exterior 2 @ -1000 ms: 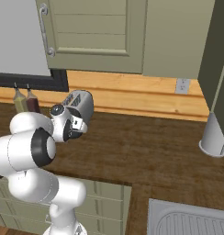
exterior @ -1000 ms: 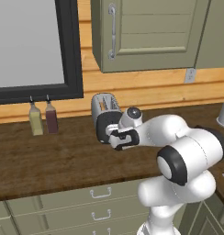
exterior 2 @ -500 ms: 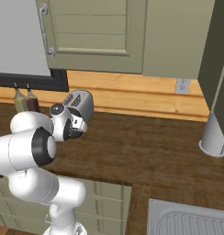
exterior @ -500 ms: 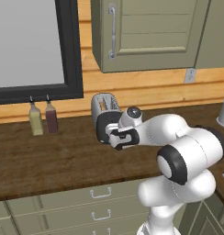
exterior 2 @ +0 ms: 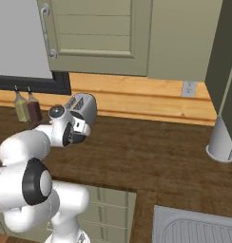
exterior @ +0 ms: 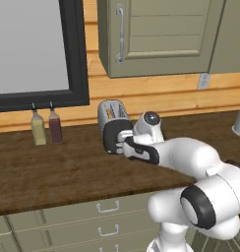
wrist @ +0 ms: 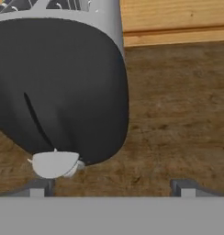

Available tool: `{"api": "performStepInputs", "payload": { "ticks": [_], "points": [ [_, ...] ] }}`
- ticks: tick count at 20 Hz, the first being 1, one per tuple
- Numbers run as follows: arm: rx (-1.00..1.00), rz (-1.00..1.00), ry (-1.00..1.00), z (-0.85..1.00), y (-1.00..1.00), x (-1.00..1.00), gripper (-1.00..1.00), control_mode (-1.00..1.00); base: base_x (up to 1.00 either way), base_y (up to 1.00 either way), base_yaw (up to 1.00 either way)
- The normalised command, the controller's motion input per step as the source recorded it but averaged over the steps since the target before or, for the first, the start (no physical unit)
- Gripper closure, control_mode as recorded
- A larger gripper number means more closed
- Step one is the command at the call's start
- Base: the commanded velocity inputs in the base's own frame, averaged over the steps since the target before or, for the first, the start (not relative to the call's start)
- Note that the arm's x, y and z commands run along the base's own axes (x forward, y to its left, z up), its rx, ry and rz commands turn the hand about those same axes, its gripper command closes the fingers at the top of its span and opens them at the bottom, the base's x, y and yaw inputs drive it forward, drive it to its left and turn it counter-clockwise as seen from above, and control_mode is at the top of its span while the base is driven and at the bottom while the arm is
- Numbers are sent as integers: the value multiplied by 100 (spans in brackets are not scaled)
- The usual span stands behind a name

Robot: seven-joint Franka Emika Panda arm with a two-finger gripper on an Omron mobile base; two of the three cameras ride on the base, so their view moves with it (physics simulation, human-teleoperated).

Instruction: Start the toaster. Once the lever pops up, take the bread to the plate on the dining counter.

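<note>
The fingers stand spread wide apart and hold nothing; in the hand view the two small light grey tips rise at the bottom edge, one at the left just under the toaster lever and one at the right over bare wood. The lever is a pale rounded tab at the lower end of a narrow slot in the black end panel of the toaster; whether the left tip touches it cannot be told. In the left base view the fingers sit close against the black end panel of the toaster, with the white forearm reaching in from the lower right. In the right base view the hand covers the near end of the toaster, whose shiny silver side and top slots show behind it. The toaster stands upright on the dark brown wood-grain table, toward its back, near the orange wood-plank wall strip. Two slim bottles, one yellowish and one dark red, stand side by side to the left of the toaster, well apart from it, below a black-framed window. An olive wall cabinet hangs above the toaster
</note>
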Motion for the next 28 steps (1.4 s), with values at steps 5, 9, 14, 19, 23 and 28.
{"api": "performStepInputs", "payload": {
  "ticks": [5,9,14,19,23,28],
  "points": [
    [0,0,-1,77,0,-31,-100,-100,0,0,0],
    [0,0,-7,79,2,-44,-100,-100,0,0,0],
    [-3,0,-14,92,37,-57,-100,-100,0,0,0],
    [-4,0,-18,72,56,-25,-100,-100,0,0,0],
    [0,-1,-8,39,30,0,-100,-100,0,0,0],
    [3,-3,0,5,3,0,-100,-100,0,0,0]
  ]
}}
